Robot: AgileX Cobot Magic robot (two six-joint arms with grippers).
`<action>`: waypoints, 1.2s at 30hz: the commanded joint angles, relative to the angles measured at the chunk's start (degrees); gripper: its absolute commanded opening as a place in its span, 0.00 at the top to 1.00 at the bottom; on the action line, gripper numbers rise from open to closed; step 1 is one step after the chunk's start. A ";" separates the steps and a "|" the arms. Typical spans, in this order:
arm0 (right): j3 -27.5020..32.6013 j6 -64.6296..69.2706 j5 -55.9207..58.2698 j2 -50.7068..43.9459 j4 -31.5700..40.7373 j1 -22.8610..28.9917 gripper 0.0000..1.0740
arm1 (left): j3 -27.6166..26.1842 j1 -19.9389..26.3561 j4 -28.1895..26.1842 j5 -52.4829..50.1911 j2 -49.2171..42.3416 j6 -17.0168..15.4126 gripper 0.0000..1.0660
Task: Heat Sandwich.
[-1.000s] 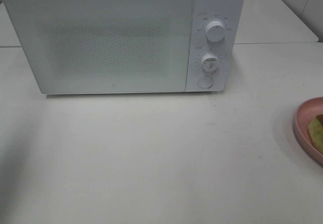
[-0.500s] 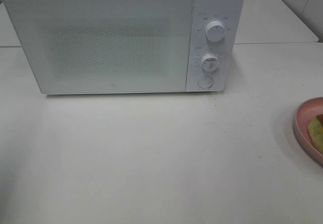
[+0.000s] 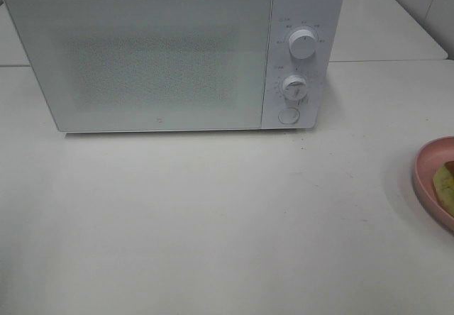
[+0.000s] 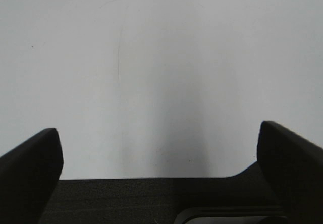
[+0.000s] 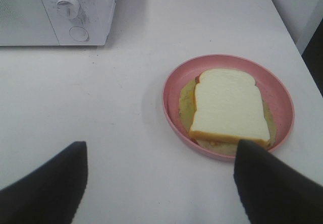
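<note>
Lay on a round pink plate [image 5: 174, 82]: the sandwich [image 5: 229, 107], white bread with tan crust, pale green-yellow filling spreading past the slice and a thin reddish line at its edge. Filled most of the plate's middle, touching nothing else. Sat at the right edge of the white table [image 3: 213, 223], cut off by the frame in the high view, well apart from the microwave [image 3: 142, 52]. Stood at the far side, door closed, two white knobs and a round button down its right panel. Showed pale tiled wall at the far right corner. Hovered near the plate with fingers spread apart and nothing between them: right gripper [image 5: 160, 183]. Hung over bare table, wide apart and empty: left gripper [image 4: 161, 156].
</note>
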 commanded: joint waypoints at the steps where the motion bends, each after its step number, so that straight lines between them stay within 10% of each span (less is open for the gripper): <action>1: 0.06 -0.17 -0.63 -1.55 0.00 -0.40 0.29 | 0.29 0.23 0.17 0.17 -1.43 -0.40 0.05; 24: 0.06 -0.17 -0.63 -1.55 0.00 -0.40 0.29 | 0.29 0.23 0.74 0.11 -29.28 0.80 0.05; 36: 0.06 -0.17 -0.63 -1.55 0.00 -0.40 0.29 | 0.34 0.23 0.74 0.06 -29.16 0.92 0.05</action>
